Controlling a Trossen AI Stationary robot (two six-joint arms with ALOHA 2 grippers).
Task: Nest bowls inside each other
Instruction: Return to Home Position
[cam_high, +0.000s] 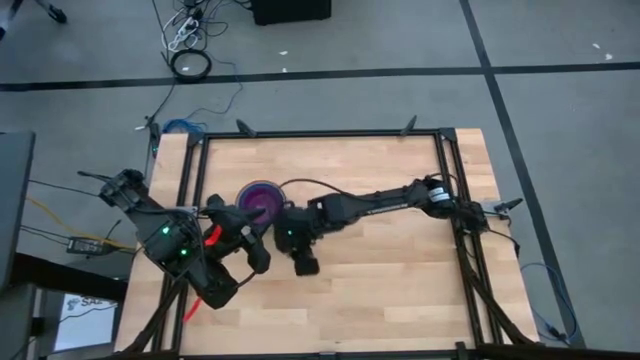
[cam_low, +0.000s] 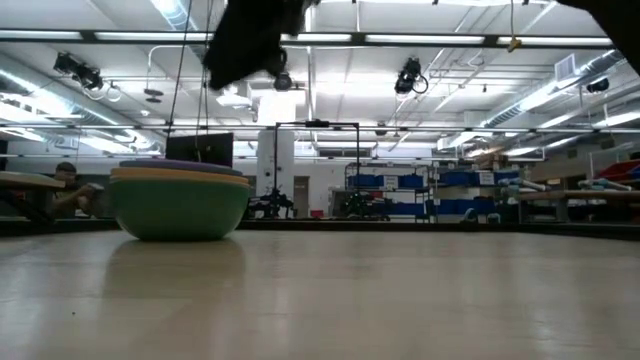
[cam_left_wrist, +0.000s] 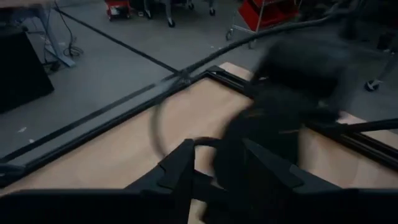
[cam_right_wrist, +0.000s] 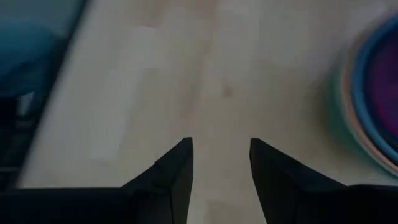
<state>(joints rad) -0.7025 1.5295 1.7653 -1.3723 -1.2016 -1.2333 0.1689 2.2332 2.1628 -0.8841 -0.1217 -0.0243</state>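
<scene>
The bowls stand nested in one stack (cam_high: 260, 196) left of the table's middle, toward the far side. A green bowl (cam_low: 180, 208) is outermost and rests on the wood on its base. Orange and blue rims show above it, and a purple bowl (cam_high: 261, 194) lies innermost. My right gripper (cam_high: 303, 263) hangs open over bare wood, on the near right of the stack, with nothing between its fingers (cam_right_wrist: 180, 168). The stack's rim (cam_right_wrist: 373, 93) shows at the edge of the right wrist view. My left gripper (cam_high: 256, 255) stands open, raised near the stack's near side, also empty.
A black frame (cam_high: 440, 160) runs round the wooden table top. The two arms stand close together near the table's middle left, and the right arm (cam_left_wrist: 292, 93) shows just beyond my left fingers. Bare wood (cam_high: 400, 290) lies toward the near and right sides.
</scene>
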